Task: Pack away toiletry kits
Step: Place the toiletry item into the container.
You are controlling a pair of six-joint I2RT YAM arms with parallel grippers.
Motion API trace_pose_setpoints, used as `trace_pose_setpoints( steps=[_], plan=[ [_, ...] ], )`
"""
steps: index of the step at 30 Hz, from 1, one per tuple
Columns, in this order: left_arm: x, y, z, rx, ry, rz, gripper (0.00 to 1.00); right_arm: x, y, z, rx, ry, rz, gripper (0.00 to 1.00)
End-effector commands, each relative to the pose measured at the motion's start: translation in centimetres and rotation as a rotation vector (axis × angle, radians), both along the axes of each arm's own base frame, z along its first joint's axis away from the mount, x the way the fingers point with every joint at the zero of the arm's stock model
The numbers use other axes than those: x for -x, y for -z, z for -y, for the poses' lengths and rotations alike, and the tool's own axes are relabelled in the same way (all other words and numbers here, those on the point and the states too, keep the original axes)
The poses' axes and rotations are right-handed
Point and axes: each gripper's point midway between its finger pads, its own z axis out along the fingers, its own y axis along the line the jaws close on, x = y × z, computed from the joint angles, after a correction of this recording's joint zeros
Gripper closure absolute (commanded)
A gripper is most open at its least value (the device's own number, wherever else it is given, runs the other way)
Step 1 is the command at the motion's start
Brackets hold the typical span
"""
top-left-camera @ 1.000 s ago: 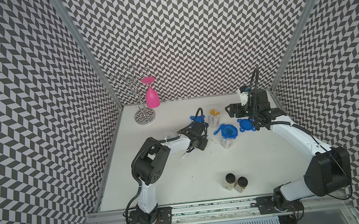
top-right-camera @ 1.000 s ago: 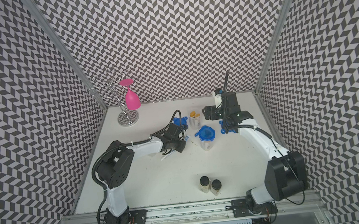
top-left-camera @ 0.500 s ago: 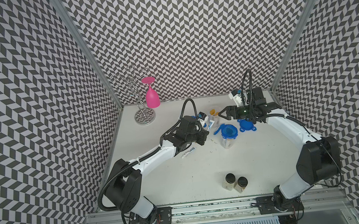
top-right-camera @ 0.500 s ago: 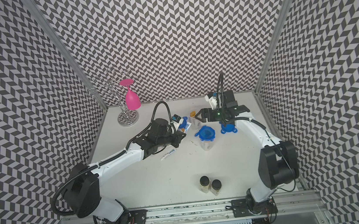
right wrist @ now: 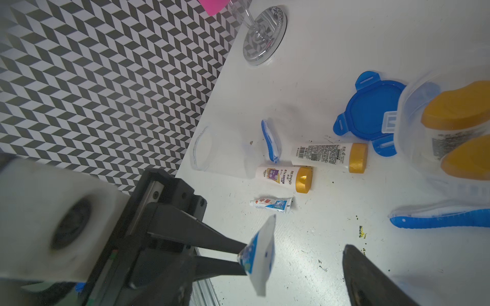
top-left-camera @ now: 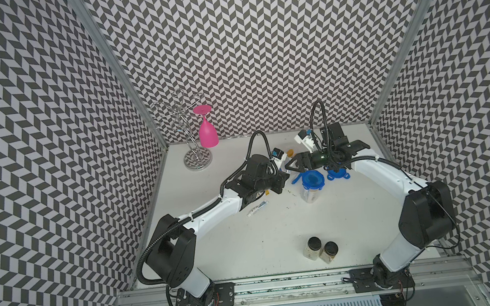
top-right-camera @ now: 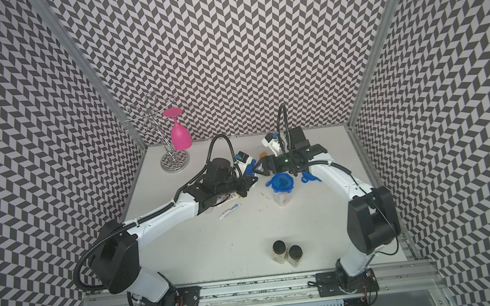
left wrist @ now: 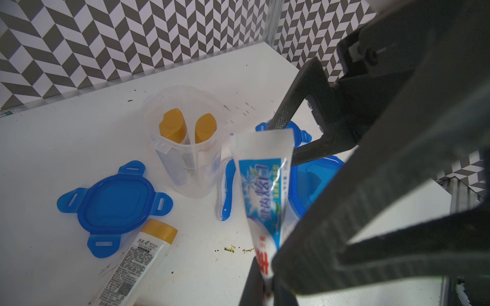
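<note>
My left gripper [left wrist: 265,291] is shut on the cap end of a white-blue toothpaste tube [left wrist: 265,190] and holds it up above the table. The tube's flat end [right wrist: 261,254] lies between the spread fingers [left wrist: 299,100] of my right gripper [right wrist: 257,265], which is open and not clamped on it. In both top views the two grippers [top-left-camera: 283,176] [top-left-camera: 290,164] meet beside a lidded tub [top-left-camera: 312,184]. An open tub [left wrist: 185,148] holds two gold-capped bottles. Another toothpaste tube [top-left-camera: 257,208] lies on the table.
A loose blue lid [left wrist: 114,201], two lying bottles [right wrist: 286,177] [right wrist: 328,156], two toothbrushes [right wrist: 269,140] [right wrist: 445,217] and a clear tub on its side [right wrist: 220,151] crowd the table's middle. Two black-capped jars [top-left-camera: 320,249] stand near the front. Pink glass [top-left-camera: 206,130] and rack [top-left-camera: 196,159] stand back left.
My left gripper has risen from the table with the toothpaste tube and turned toward the right arm. My right gripper has swung left and reached the tube's end.
</note>
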Motion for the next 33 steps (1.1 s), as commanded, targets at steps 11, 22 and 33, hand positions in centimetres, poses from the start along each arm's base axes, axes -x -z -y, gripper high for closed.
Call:
trace_pose_setpoints(
  steps=[11,22,33],
  plan=[
    [-0.3,-2.7,1.1,0.054,0.035,0.078,1.00,-1.5,-2.2,-1.9,-0.097,-0.048,0.046,0.51],
    [-4.2,-3.4,0.7,0.132,-0.049,0.034,0.44,-5.6,-3.6,0.2,0.004,0.105,0.170,1.00],
    [-5.3,0.3,-1.9,0.112,-0.083,-0.028,0.35,-12.7,-2.9,5.2,0.220,0.396,0.395,1.00]
  ],
)
